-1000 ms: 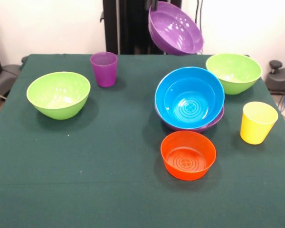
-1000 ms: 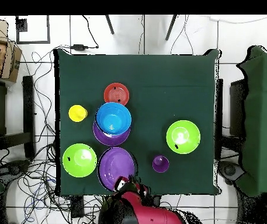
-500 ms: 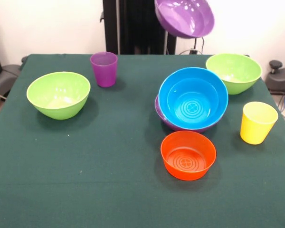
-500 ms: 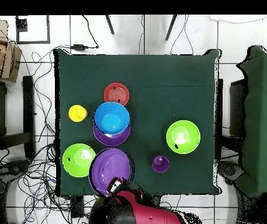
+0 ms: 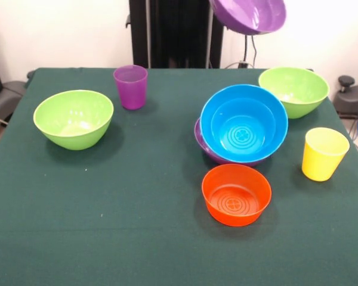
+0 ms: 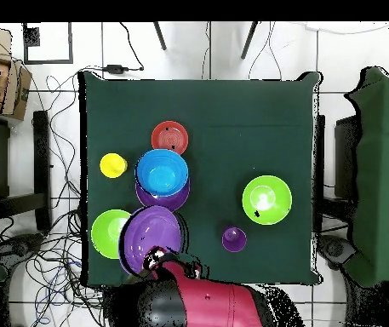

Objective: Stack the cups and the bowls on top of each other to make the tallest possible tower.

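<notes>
Tower point(image 5: 241, 134) so far is only a blue bowl point(image 5: 243, 122) nested in a purple one. Our pincer point(image 6: 155, 259) grips a second purple bowl point(image 5: 250, 15) by its rim, high above the table point(image 5: 137, 196). We judge both cups, green bowls and orange bowl remain unstacked.

Open cloth mid-table btwn lime bowl point(image 5: 74, 118) & blue bowl point(image 5: 243, 123).
</notes>
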